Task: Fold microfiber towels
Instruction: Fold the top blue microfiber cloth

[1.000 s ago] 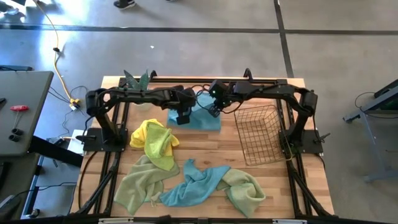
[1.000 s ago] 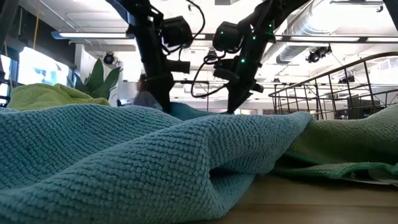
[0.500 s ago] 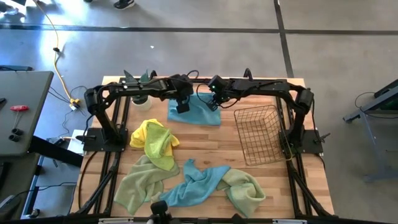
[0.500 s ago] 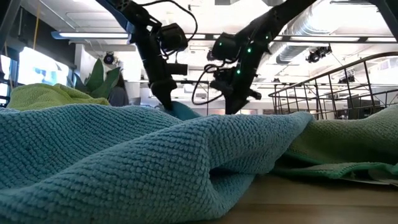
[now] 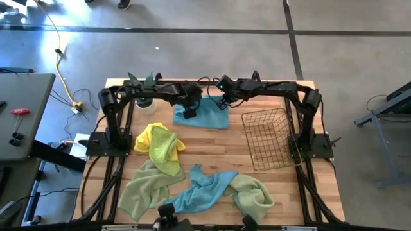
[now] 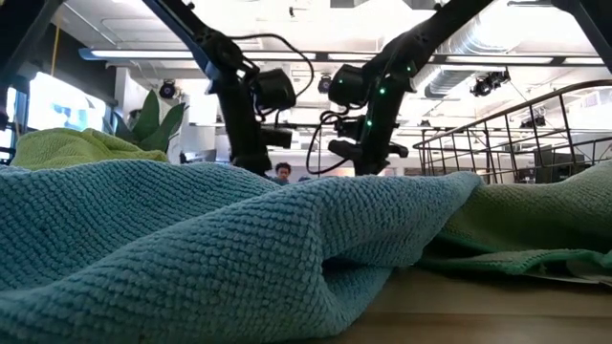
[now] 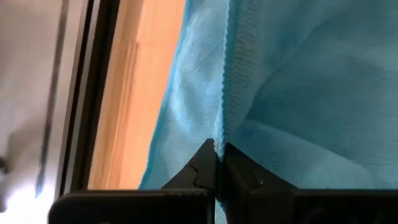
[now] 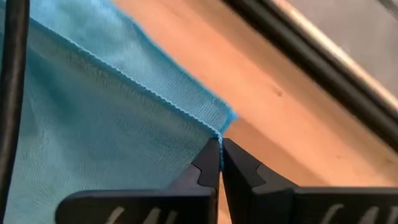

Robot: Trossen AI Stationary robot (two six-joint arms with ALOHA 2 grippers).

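— Why both grippers at the far edge of the table point(image 5: 212, 138)?
— Holding the blue towel point(image 5: 207, 117) by two corners: left gripper point(image 7: 218, 155) clenched on the hem at one corner, right gripper point(image 8: 220, 149) pinched on the other corner. Probably to pull the edge taut and keep a fold square.
— And the remaining towels?
— Left heaped toward the near side: yellow towel point(image 5: 160, 144), green towel point(image 5: 144, 191), second blue towel point(image 5: 202, 191), not folded yet. Wire basket point(image 5: 266, 138) just beside, likely for finished ones.
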